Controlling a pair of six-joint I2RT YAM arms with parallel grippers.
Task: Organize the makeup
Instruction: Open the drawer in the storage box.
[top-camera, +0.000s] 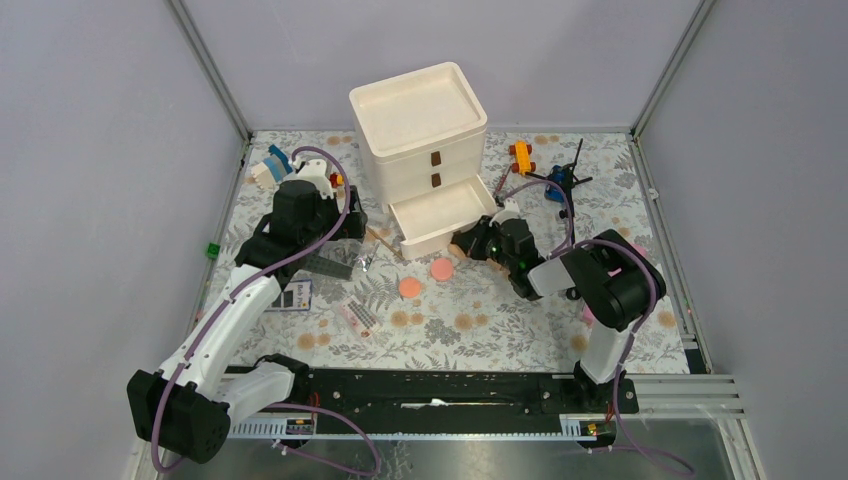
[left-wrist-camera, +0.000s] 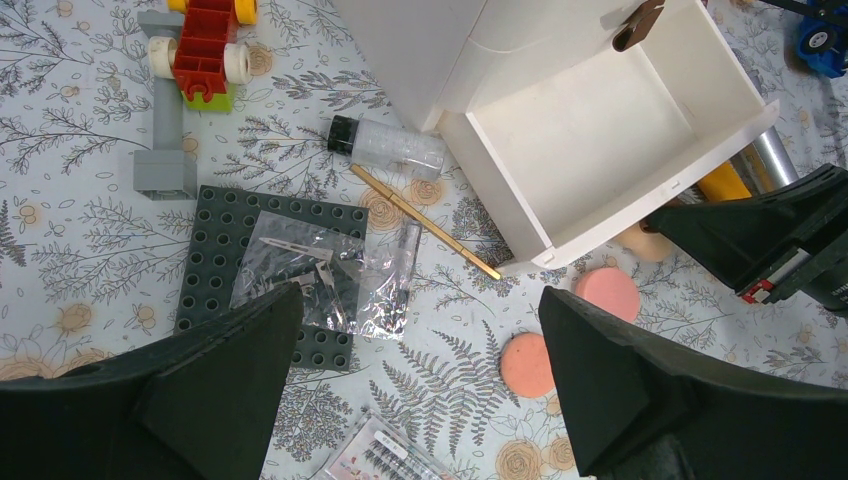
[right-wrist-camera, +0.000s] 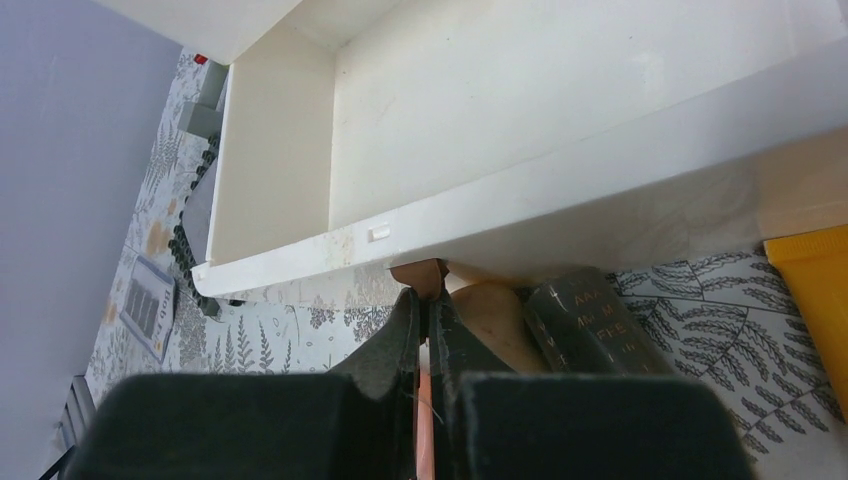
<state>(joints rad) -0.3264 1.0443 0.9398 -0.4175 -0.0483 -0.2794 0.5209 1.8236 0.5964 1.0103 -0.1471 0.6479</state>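
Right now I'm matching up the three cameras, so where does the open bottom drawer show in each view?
Top external: the open bottom drawer is at centre, pulled out of the white drawer unit toward the arms.
Left wrist: the drawer is at upper right, seen from above.
Right wrist: the drawer fills the top, front wall nearest.
Shared landmark: the dark studded baseplate, left of the drawer in every view.

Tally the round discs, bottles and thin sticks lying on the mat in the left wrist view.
Salmon-pink round discs: 2
Black-capped clear bottle: 1
Thin gold stick: 1
Total: 4
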